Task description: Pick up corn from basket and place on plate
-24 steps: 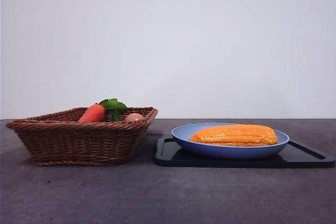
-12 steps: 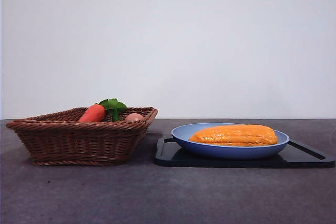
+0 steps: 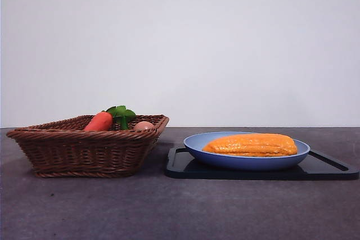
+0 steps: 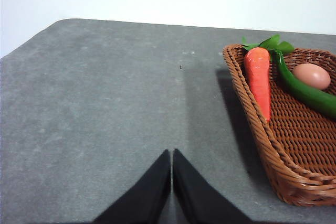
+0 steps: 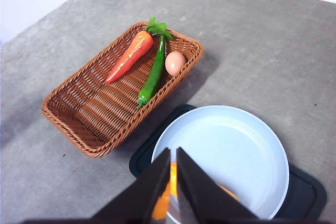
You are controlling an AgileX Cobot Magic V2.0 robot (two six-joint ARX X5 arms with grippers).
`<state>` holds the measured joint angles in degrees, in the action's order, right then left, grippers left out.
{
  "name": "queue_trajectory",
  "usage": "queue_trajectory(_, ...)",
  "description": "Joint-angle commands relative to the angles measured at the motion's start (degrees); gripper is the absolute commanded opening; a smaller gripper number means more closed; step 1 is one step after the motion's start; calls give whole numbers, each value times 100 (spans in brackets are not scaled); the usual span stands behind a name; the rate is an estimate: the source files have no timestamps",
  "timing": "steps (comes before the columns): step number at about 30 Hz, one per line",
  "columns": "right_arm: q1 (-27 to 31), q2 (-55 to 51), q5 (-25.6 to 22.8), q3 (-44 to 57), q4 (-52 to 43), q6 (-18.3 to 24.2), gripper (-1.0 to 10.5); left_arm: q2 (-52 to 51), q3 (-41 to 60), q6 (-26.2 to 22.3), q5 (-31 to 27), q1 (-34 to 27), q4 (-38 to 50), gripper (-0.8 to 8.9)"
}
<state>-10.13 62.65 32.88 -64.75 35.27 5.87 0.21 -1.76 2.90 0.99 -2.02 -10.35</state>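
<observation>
corn (image 5: 164, 203) mostly hidden behind right hand (image 5: 173, 156), basket (image 4: 294, 145) fully in frame

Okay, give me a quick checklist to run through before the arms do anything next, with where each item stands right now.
1. Corn on the plate: ok, it lies in the well, seen in the front view.
2. Corn out of the basket: ok, only the carrot, a green pepper and an egg are in it.
3. Plate on the tray: ok.
4. Right gripper free of the corn: ok, jaws shut and empty, high above the plate.
5. Left gripper clear: ok, jaws shut, over bare table beside the basket.
</observation>
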Motion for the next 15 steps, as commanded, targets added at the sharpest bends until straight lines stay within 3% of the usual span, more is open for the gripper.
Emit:
queue_trajectory(1,-13,55,13,-94,-66,63,3,-4,157,109,-4,-11,-33,8)
queue_trajectory(15,-13,55,13,-94,-74,63,3,-4,155,125,-2,-11,-35,8)
